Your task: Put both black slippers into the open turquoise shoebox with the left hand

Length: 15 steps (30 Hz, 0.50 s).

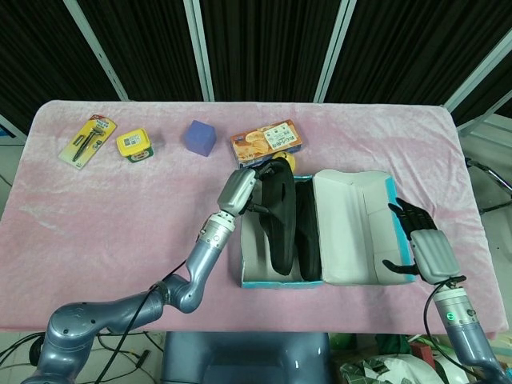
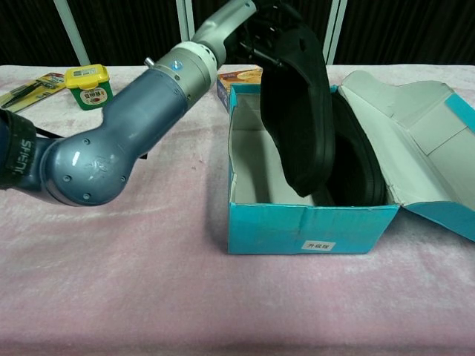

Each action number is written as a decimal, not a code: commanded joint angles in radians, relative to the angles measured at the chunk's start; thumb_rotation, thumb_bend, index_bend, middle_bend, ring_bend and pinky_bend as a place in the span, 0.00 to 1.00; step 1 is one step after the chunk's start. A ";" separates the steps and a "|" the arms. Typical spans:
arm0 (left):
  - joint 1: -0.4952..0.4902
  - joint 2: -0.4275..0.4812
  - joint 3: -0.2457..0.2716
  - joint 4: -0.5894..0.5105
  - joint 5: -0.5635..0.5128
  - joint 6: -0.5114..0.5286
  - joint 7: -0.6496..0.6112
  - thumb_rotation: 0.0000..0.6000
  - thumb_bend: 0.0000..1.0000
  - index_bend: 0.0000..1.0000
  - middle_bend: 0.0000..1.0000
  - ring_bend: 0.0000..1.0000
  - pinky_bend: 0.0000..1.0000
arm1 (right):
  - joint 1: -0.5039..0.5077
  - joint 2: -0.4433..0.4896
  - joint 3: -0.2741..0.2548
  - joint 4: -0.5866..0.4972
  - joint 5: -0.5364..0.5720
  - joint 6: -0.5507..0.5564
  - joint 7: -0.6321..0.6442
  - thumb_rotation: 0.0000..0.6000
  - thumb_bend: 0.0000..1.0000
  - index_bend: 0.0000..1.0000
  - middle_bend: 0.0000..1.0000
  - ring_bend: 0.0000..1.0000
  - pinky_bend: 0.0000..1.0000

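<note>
While inside the shoebox (image 1: 250, 272) (tilted), slipper (image 1: 278, 216) hangs from left hand (image 1: 244, 186).

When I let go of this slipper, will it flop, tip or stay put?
The held slipper hangs straight from the left hand without drooping, so it is probably fairly stiff. Its toe looks to be low inside the shoebox, so any drop should be short. It will likely tip against the other slipper and rest on edge rather than flat.

left hand (image 2: 261, 30) grips slipper (image 2: 297, 111) | hangs over shoebox (image 2: 308, 226) | second slipper (image 2: 360, 167) inside
</note>
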 commanded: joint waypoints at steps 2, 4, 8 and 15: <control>-0.032 -0.044 0.027 0.073 0.028 -0.028 -0.048 1.00 0.00 0.26 0.51 0.45 0.45 | 0.001 0.001 0.001 0.000 0.004 -0.005 0.000 1.00 0.03 0.00 0.00 0.00 0.07; -0.035 -0.047 0.035 0.080 0.039 -0.030 -0.064 1.00 0.00 0.27 0.52 0.45 0.45 | 0.003 0.001 0.002 0.000 0.004 -0.007 -0.001 1.00 0.03 0.00 0.00 0.00 0.07; -0.032 -0.044 0.058 0.082 0.062 -0.034 -0.092 1.00 0.00 0.27 0.52 0.46 0.45 | 0.005 0.000 0.003 -0.002 0.004 -0.009 -0.002 1.00 0.03 0.00 0.00 0.00 0.07; -0.017 -0.029 0.091 0.091 0.065 -0.061 -0.053 1.00 0.00 0.27 0.53 0.48 0.45 | 0.007 -0.003 0.003 -0.001 0.003 -0.012 -0.003 1.00 0.03 0.00 0.00 0.00 0.07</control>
